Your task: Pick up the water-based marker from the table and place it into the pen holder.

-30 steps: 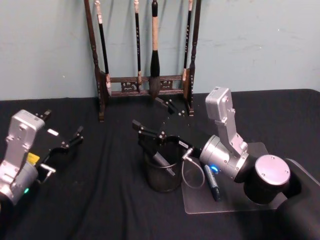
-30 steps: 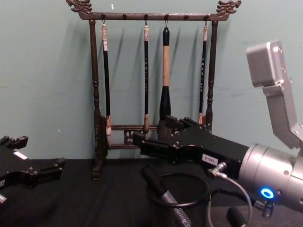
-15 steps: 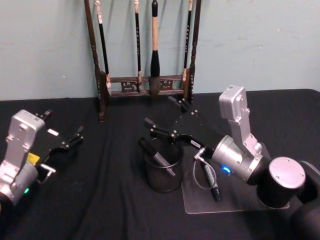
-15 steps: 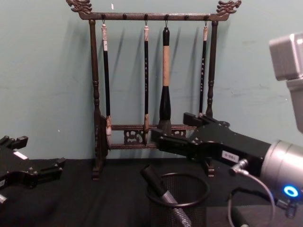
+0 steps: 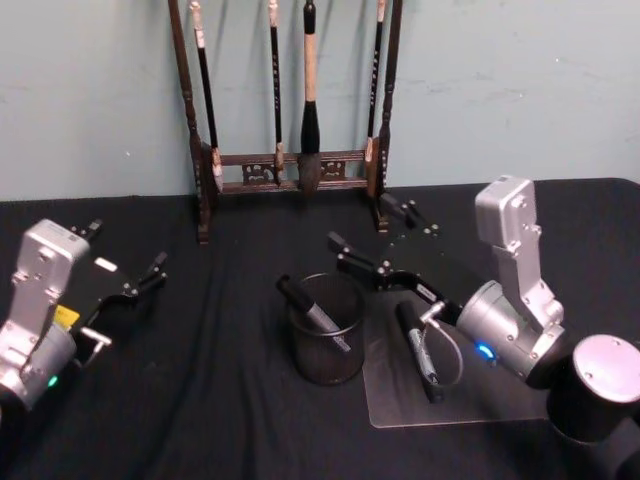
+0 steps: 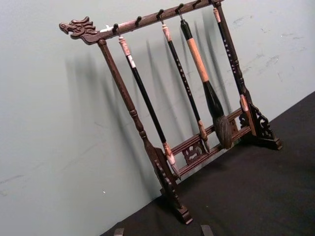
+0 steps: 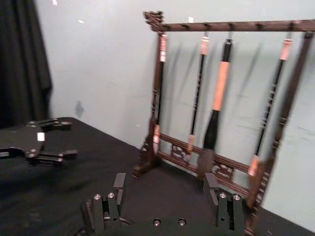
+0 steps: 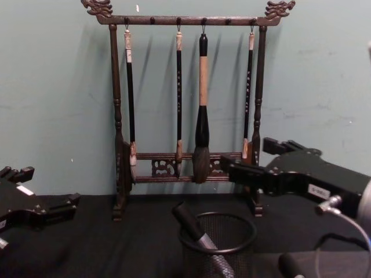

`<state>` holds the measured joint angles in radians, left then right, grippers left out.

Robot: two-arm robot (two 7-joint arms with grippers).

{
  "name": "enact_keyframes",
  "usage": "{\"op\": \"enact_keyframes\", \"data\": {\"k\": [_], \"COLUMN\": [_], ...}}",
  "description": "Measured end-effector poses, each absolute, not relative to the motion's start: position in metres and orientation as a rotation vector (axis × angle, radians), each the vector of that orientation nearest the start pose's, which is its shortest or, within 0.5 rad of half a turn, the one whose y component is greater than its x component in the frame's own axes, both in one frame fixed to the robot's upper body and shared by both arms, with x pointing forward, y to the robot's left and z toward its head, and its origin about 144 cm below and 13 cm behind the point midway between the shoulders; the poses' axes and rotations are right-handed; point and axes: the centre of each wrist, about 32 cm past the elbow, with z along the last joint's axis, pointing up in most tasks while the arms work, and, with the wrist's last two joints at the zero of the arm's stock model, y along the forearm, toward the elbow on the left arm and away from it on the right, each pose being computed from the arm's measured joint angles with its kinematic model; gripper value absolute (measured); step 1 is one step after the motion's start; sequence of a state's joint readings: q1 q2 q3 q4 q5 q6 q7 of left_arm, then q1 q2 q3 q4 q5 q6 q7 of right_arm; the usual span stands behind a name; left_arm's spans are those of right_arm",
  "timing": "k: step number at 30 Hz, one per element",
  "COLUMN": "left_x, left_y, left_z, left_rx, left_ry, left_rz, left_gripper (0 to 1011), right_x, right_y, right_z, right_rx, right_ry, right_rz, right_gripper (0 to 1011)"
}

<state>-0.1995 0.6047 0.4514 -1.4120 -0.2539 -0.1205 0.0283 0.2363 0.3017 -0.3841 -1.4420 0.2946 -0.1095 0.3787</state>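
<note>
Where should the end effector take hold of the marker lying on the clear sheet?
Probably mid-barrel, from straight above. The marker lies flat on the clear sheet, running nearly front to back, so closing across it from left and right should seat it squarely.

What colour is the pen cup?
The pen holder is black wire mesh, clearest in the head view.

Wire-mesh pen holder point(image 5: 322, 362), matt black tablecloth point(image 5: 200, 400)

Your robot's silver arms: the right arm point(image 5: 510, 320) with a glowing blue ring point(image 5: 486, 351) and looped grey cable point(image 5: 460, 358), the left arm point(image 5: 40, 290) with a yellow tag point(image 5: 66, 317); left gripper point(image 5: 128, 245) and right gripper point(image 5: 360, 222) are black.
</note>
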Motion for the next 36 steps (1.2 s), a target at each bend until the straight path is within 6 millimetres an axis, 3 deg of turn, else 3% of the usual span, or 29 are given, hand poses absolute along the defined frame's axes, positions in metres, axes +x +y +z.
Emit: {"op": "enact_keyframes", "data": {"k": [15,22,36], "left_x": [0.489,0.489,0.489], "left_y": [0.310,0.310,0.310], "left_z": [1.140,1.140,1.140], "left_rx": [0.304,0.304,0.304], "left_ry": [-0.285,-0.285,-0.285], "left_rz": [1.248,1.248,1.248], "left_gripper": [1009,1009,1009], "right_x": [0.483,0.479,0.474], "right_y": [-0.228,-0.239,-0.240], "right_z": [1.168,1.163,1.146], "right_rx": [-0.051,-0.069,-0.139], "right_ry": [-0.072,-0.028,0.016], "right_rz": [-0.997,-1.025,-1.035], "right_gripper": [1002,1002,1002]}}
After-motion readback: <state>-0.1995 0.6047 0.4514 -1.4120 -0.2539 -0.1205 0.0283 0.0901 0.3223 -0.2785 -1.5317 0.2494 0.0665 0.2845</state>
